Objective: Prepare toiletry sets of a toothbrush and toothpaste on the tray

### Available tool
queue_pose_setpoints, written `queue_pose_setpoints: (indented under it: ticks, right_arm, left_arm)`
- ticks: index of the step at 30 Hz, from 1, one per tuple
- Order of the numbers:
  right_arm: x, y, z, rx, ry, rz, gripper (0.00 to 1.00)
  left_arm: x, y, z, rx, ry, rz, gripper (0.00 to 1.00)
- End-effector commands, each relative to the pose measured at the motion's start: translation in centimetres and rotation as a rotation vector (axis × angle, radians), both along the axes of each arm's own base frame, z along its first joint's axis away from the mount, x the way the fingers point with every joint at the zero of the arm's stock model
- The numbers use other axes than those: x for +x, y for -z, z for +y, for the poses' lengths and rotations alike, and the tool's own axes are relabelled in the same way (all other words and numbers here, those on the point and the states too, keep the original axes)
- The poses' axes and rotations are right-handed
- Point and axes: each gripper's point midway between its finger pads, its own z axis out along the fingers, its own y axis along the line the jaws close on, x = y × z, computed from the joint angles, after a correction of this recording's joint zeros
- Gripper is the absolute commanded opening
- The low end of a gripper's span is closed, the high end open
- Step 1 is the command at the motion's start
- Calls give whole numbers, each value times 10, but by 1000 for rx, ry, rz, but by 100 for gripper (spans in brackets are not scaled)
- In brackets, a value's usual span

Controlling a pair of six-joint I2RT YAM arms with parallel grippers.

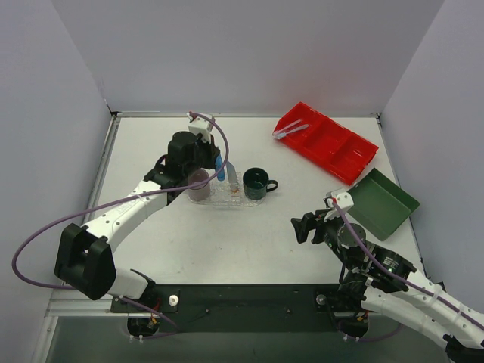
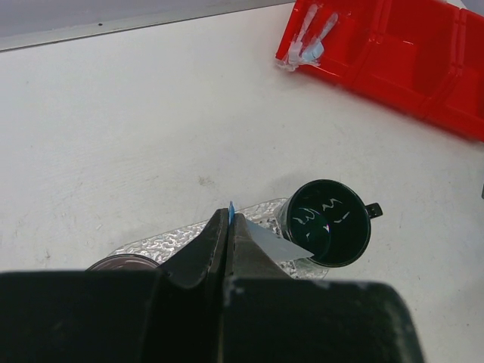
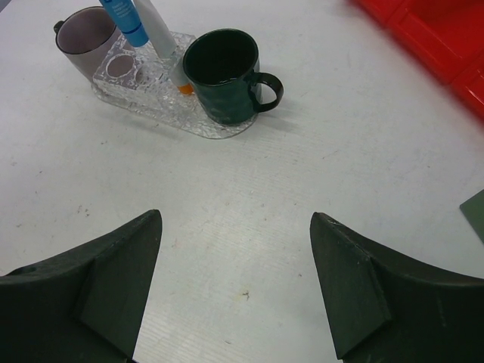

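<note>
The clear glittery tray [image 1: 224, 200] lies mid-table, with a mauve cup [image 1: 199, 184] on its left end and a dark green mug [image 1: 255, 184] on its right end. My left gripper [image 1: 211, 156] is shut on the flat end of a blue tube [image 1: 220, 169] that stands upright over the tray; only its blue edge [image 2: 231, 212] shows between the jaws. A white tube [image 1: 233, 179] leans beside it, orange cap down [image 3: 185, 88]. Wrapped toothbrushes [image 1: 290, 130] lie in the red bin [image 1: 333, 144]. My right gripper [image 1: 305, 227] is open and empty above bare table [image 3: 236, 221].
A dark green rectangular tray [image 1: 383, 203] sits at the right, just beyond my right arm. The red bin stands at the back right. In the right wrist view the tray [image 3: 144, 97], blue tube [image 3: 125, 20] and mug [image 3: 224, 64] are far ahead to the left.
</note>
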Motion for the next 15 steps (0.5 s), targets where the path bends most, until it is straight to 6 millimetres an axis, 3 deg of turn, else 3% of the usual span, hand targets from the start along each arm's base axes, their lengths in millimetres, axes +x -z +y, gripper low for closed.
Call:
queue_pose_setpoints:
  ticks: [1,15]
  right_arm:
    - [3,-2,-4,11,28,-11,74]
    - [2,0,-5,15,34,-10,74]
  left_arm:
    - [11,-18,0,-29,-14,-79,0]
    - [12,-6,-1,-6,-6,-71,0]
